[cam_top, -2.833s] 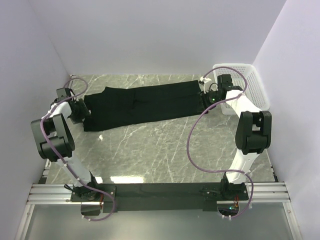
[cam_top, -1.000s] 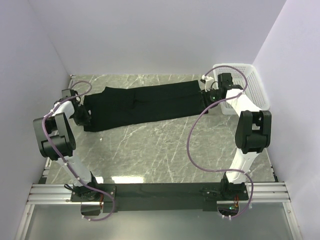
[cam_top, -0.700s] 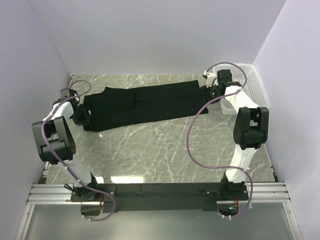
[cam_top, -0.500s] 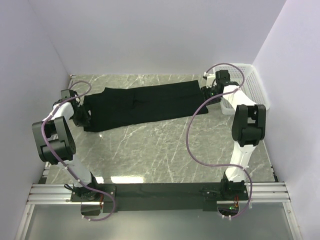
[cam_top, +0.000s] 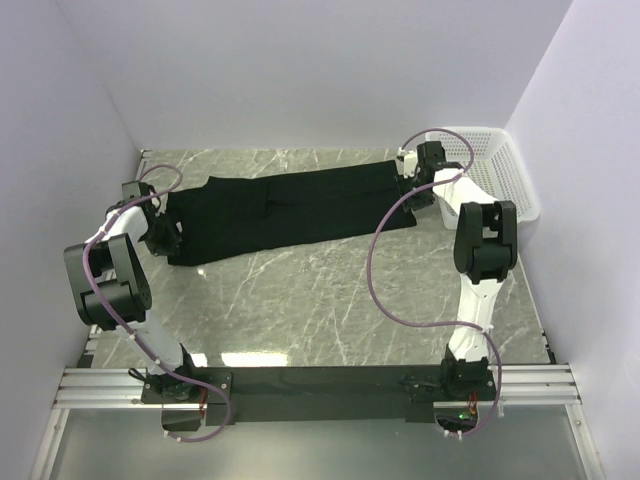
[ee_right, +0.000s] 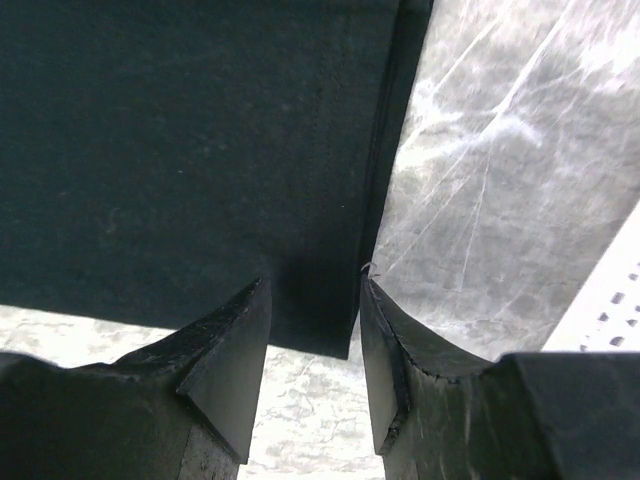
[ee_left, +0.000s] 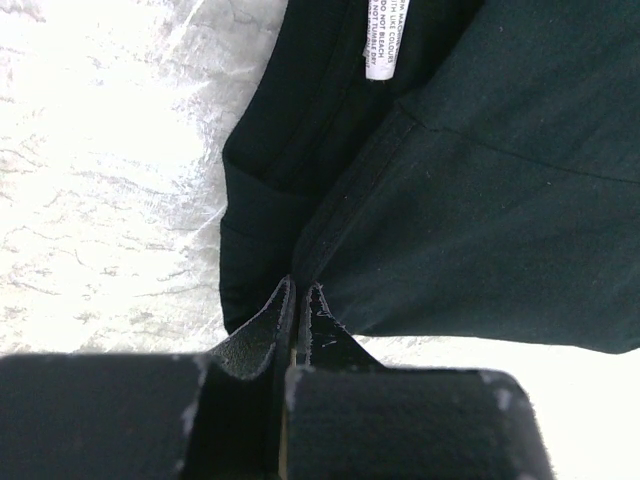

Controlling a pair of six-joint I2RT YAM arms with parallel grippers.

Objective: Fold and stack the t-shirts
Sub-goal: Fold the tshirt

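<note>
A: Where's the t-shirt (cam_top: pixel 285 212)?
B: We see it lying flat in a long band across the upper middle of the top view, on the table (cam_top: pixel 320 300). Its right end is near the white basket (cam_top: pixel 505 175).
A: Fingers?
B: We have the left fingers (ee_left: pixel 283 312) pinched closed on its left-end hem; right fingers (ee_right: pixel 235 345) apart, straddling the right-end corner.

- The right gripper (ee_right: pixel 314 300) has its jaws parted, astride the black t-shirt's (ee_right: pixel 180 150) hemmed corner.
- The marble bench (ee_right: pixel 500 170) shows beside that hem, with a white basket (ee_right: pixel 612 300) rightward.
</note>
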